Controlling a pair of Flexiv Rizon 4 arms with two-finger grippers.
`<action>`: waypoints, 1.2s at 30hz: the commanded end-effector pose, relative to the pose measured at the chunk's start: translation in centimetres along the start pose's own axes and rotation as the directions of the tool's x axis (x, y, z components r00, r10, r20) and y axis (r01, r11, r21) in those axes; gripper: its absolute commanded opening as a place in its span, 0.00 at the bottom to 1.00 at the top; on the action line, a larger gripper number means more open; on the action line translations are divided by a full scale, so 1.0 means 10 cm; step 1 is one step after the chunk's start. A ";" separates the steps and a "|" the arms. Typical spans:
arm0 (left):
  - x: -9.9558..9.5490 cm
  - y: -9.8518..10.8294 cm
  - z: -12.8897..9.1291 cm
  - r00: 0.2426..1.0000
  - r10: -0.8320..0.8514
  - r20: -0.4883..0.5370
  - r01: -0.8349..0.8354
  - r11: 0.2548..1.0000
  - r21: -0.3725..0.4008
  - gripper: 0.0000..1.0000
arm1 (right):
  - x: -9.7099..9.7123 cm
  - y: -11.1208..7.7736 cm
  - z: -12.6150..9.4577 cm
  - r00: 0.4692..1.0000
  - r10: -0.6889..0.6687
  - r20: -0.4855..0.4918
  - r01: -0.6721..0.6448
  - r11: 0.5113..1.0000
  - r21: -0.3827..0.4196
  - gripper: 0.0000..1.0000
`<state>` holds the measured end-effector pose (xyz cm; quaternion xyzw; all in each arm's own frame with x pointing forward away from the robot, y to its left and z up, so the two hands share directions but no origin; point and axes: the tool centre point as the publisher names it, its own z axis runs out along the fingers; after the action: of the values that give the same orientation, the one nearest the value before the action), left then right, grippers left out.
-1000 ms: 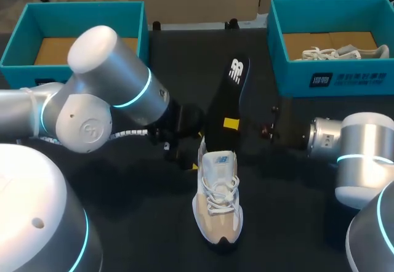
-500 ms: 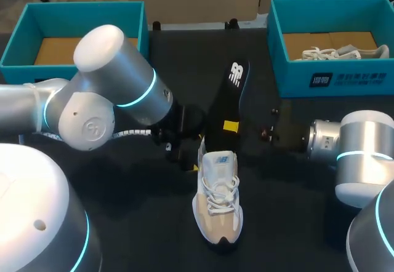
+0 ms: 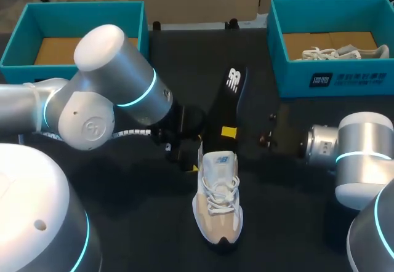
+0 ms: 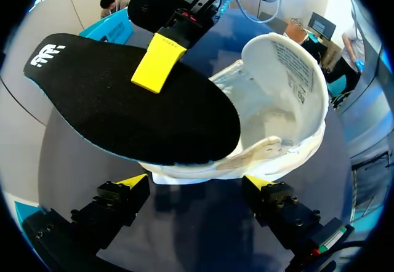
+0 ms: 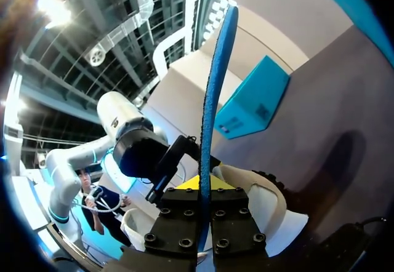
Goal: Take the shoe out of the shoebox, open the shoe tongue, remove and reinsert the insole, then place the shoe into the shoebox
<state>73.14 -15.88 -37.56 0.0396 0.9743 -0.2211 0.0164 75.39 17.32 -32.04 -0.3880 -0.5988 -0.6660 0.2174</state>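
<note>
A white and beige shoe (image 3: 217, 201) stands on the black table, toe toward me, tongue pulled open. My right gripper (image 3: 229, 132) is shut on the black insole (image 3: 225, 103), which slants up out of the shoe's heel opening. In the right wrist view the insole (image 5: 214, 93) shows edge-on, pinched in the right gripper (image 5: 205, 189). My left gripper (image 3: 192, 160) sits at the shoe's heel. In the left wrist view the left gripper (image 4: 196, 183) is open, its fingertips (image 4: 132, 180) flanking the shoe (image 4: 277, 106) near the heel, with the insole (image 4: 117, 109) above.
A teal shoebox (image 3: 18, 44) with a cardboard floor stands at the back left. Another teal shoebox (image 3: 332, 78) at the back right holds a second shoe (image 3: 345, 53). Both arms' elbows crowd the table's near corners.
The right gripper has shifted down and slightly toward the shoe, lowering the insole's toe end into the opening. The left arm moved a little early on, then stayed put.
</note>
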 end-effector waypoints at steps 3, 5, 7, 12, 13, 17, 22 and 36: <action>0.00 0.00 0.00 1.000 0.001 -0.001 -0.001 1.000 0.000 1.00 | 0.02 -0.08 0.03 1.000 -0.003 -0.001 0.003 1.000 0.012 0.00; 0.00 0.00 0.00 1.000 0.001 -0.001 -0.001 1.000 0.000 1.00 | 0.02 -0.10 0.03 1.000 -0.001 -0.003 0.001 1.000 0.010 0.00; 0.00 0.00 0.00 1.000 0.001 -0.001 -0.001 1.000 0.000 1.00 | 0.02 -0.14 0.03 1.000 0.001 -0.008 -0.001 1.000 0.005 0.00; 0.00 0.00 0.00 1.000 0.001 -0.001 -0.001 1.000 0.000 1.00 | 0.01 -0.23 0.03 1.000 0.012 -0.017 -0.012 1.000 0.014 0.00; 0.00 0.00 0.00 1.000 0.001 -0.001 -0.001 1.000 0.000 1.00 | 0.01 -0.24 0.03 1.000 0.014 -0.019 -0.014 1.000 0.016 0.00; 0.00 0.00 0.00 1.000 0.001 -0.001 -0.001 1.000 0.000 1.00 | 0.03 -0.30 0.01 0.999 0.026 -0.030 -0.025 0.999 0.031 0.00; 0.00 0.00 0.00 1.000 0.001 -0.001 -0.001 1.000 0.000 1.00 | 0.04 -0.37 0.01 0.998 0.051 -0.041 -0.048 0.997 0.062 0.00; 0.00 0.00 0.00 1.000 0.001 -0.001 -0.001 1.000 0.000 1.00 | 0.02 -0.55 -0.03 0.995 0.096 -0.016 -0.095 0.993 0.070 0.00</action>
<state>73.13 -15.87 -37.55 0.0397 0.9743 -0.2210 0.0162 71.69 17.86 -34.60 -0.4011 -0.6028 -0.6348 0.2697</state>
